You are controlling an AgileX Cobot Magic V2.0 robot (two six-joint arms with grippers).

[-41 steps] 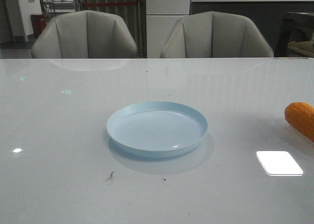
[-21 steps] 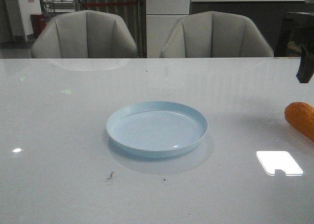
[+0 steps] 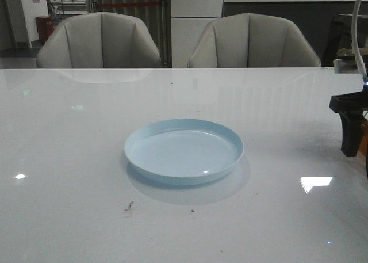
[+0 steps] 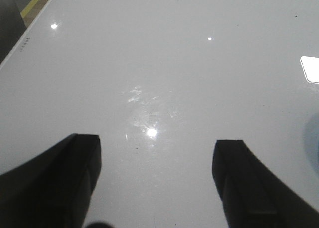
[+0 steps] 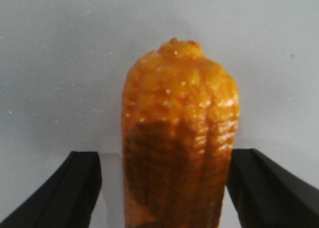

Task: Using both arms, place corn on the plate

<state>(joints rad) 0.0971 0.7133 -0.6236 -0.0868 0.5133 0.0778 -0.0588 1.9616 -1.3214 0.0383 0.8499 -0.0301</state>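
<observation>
- Right gripper straddles the corn; jaws spread, one finger each side, a sliver of table showing between each pad and the cob, so no contact yet by my reading
- Cob lies on the table, its narrower knobbed end pointing away from the wrist, body centred between the fingers
- To grasp well: come down a touch more, close evenly on the thick middle, squeeze gently since the kernels look bumpy and the cob could roll or slip
- Left gripper spread wide over bare table, holding nothing; a pale blue edge at 3 o'clock in its view may be the plate, cannot confirm
- Front view: plate sits mid-table, empty; right arm at 3 o'clock from it, well apart, hiding nearly all the corn
- Lift clear of the rim before carrying across
</observation>
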